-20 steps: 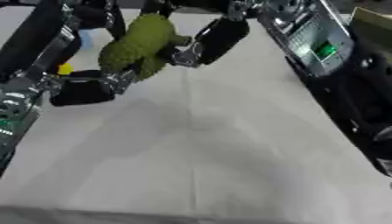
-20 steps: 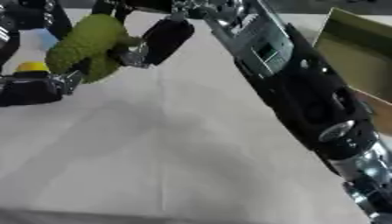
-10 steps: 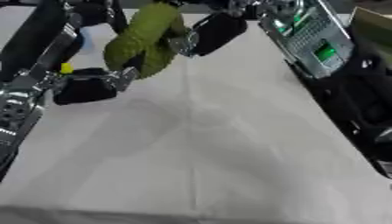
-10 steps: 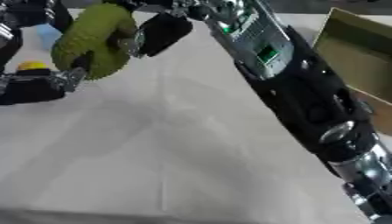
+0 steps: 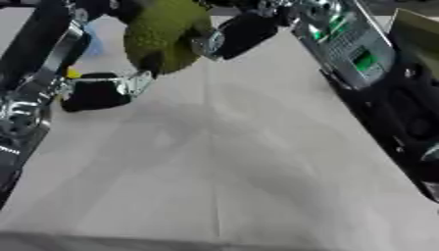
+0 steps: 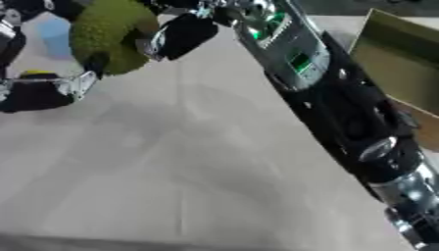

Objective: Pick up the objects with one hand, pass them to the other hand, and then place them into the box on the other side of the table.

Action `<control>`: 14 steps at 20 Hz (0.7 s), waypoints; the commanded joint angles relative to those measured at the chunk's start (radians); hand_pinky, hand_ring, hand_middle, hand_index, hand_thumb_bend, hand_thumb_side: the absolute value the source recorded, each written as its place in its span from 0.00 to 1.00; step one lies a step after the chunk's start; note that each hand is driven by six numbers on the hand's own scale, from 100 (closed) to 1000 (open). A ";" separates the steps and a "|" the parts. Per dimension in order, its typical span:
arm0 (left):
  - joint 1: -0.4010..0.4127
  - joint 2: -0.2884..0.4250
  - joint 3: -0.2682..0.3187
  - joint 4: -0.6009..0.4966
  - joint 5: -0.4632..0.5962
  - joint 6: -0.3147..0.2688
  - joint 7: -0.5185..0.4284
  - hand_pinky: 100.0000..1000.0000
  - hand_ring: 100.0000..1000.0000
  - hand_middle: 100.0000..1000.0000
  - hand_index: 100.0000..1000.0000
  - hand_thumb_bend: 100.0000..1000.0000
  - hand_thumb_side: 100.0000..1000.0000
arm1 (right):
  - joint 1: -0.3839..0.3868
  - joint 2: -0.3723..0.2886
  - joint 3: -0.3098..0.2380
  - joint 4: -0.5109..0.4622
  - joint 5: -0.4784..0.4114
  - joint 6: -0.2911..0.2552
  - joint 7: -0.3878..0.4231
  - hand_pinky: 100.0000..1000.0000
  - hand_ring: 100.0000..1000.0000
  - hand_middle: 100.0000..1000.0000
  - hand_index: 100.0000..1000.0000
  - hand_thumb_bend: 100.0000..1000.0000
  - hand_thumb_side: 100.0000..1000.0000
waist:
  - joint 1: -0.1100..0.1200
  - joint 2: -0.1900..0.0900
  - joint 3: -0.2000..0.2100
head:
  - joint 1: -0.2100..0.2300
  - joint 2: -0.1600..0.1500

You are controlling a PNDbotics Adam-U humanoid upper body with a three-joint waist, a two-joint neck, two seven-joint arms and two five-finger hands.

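A green bumpy fruit (image 5: pixel 165 35) hangs above the far part of the table, near the picture's top edge. My left hand (image 5: pixel 101 91) comes in from the left and its fingers curl up under the fruit's lower left side. From the right, my right hand (image 5: pixel 243 32) presses a black fingertip against the fruit's right side, with more fingers over its top. Both hands touch the fruit at once, and the top edge cuts off part of each. The olive cardboard box (image 6: pixel 401 51) stands at the far right, behind my right arm.
A light blue thing (image 6: pixel 53 35) and a small yellow thing (image 6: pixel 34 73) lie at the far left behind my left hand. My right forearm (image 6: pixel 343 108) crosses the right side of the white tablecloth (image 5: pixel 214 171) diagonally.
The fruit and both hands have shifted a little. The right fingertip has stayed against the fruit's side throughout.
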 commanded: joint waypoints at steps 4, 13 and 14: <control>0.008 0.012 0.018 -0.012 0.029 0.110 0.003 0.76 0.69 0.64 0.82 0.44 0.48 | -0.003 -0.045 -0.031 -0.004 -0.012 0.007 -0.010 0.86 0.52 0.41 0.47 0.01 0.00 | -0.001 -0.023 -0.005 | 0.006 -0.027; 0.034 0.016 0.020 0.041 0.070 0.186 0.005 0.81 0.74 0.70 0.89 0.51 0.73 | 0.029 -0.084 -0.062 -0.008 -0.033 0.032 -0.034 0.87 0.51 0.41 0.47 0.00 0.00 | 0.001 -0.022 -0.009 | 0.007 -0.039; 0.039 0.020 0.020 0.047 0.075 0.190 0.004 0.81 0.74 0.70 0.89 0.50 0.73 | 0.033 -0.092 -0.067 -0.012 -0.040 0.035 -0.040 0.87 0.51 0.41 0.47 0.00 0.00 | 0.002 -0.022 -0.009 | 0.005 -0.040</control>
